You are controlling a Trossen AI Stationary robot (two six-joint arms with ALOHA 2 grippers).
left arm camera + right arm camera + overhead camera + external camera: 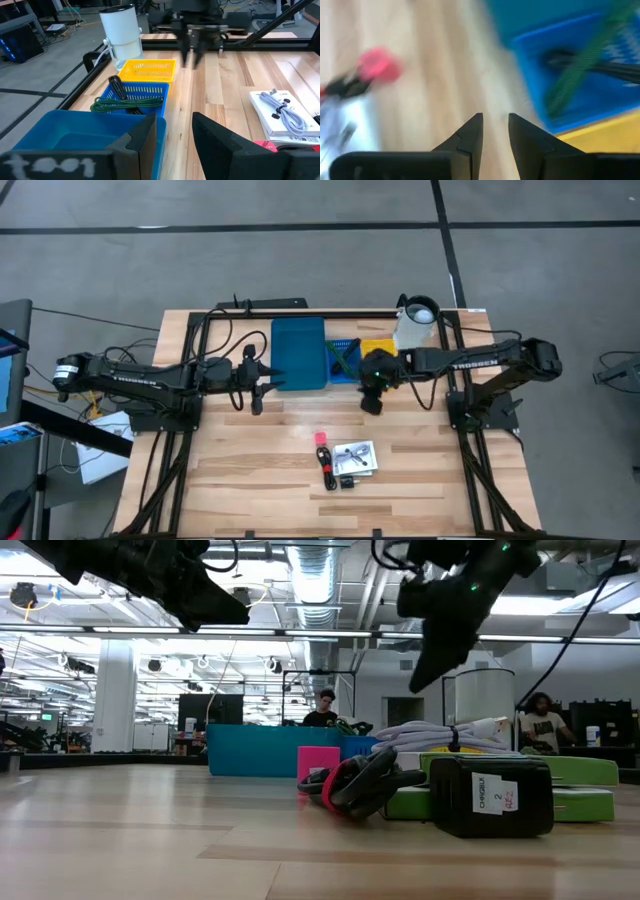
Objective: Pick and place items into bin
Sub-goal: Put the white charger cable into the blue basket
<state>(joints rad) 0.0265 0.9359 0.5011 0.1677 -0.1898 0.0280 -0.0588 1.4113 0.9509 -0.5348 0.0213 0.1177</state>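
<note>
The items lie in a small heap on the table's near middle: a pink-red piece (321, 438), a coiled black cable with a red tie, a white printed card (356, 456) with a grey cable on it (283, 107), and a tiny black block (347, 480). A green cord (126, 104) rests in the blue basket (343, 360). My left gripper (258, 388) hovers open beside the teal bin (298, 352), at its left near corner. My right gripper (372, 398) hovers above bare wood, near the blue basket and on the far side of the heap, slightly open and holding nothing.
A yellow basket (378, 348) and a white jug (415, 322) stand at the far right beside the blue basket. A black frame (205, 320) runs around the table's edges. Bare wood lies between the grippers and the heap. People show in the room beyond (326, 708).
</note>
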